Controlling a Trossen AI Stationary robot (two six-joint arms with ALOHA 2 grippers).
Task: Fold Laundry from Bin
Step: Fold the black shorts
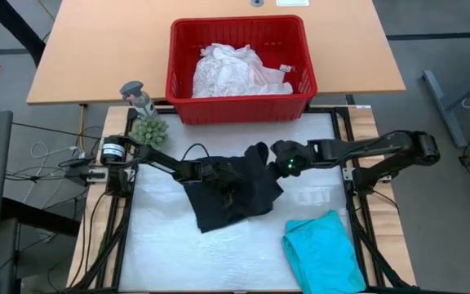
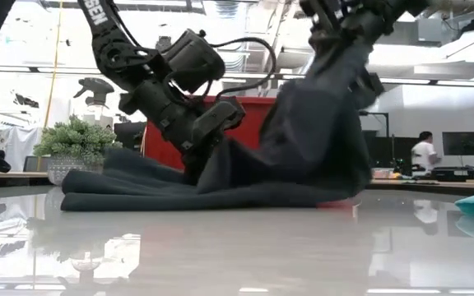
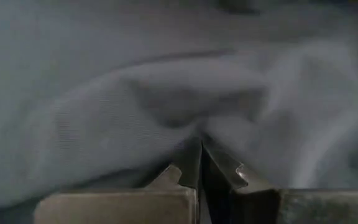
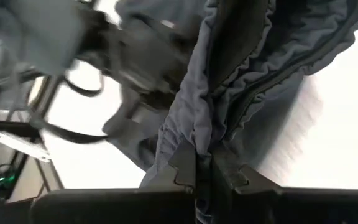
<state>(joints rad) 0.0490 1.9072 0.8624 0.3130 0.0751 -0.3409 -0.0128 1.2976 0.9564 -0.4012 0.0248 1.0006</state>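
Observation:
A black garment [image 1: 235, 200] lies in the middle of the white mat [image 1: 161, 253], with its right part raised. My left gripper [image 1: 219, 174] is shut on its left part, low by the table. My right gripper [image 1: 261, 155] is shut on its upper right part and holds it up, as the low view shows [image 2: 344, 49]. A teal garment [image 1: 325, 249] lies folded on the mat at the near right. The red bin [image 1: 240, 104] stands on the far table with a white lacy top [image 1: 231, 72] inside. My left gripper pinches a fold of the black cloth [image 3: 197, 127] between its two fingers, slanting down from the table's left. The cloth around that spot rests on the mat [image 2: 130, 193]. My right gripper pinches a gathered edge of the black garment [image 4: 213, 134] between its two fingers, slanting down from the table's right. That part is lifted clear. The cloth hangs below the fingers in a slack drape, and its lower part [image 2: 303, 193] lies on the mat.
A small potted plant [image 1: 148, 129] and a grey spray bottle [image 1: 137, 94] stand at the mat's far left corner. Black frame rails [image 1: 353, 196] run along the mat's sides. Bare mat shows at the near left.

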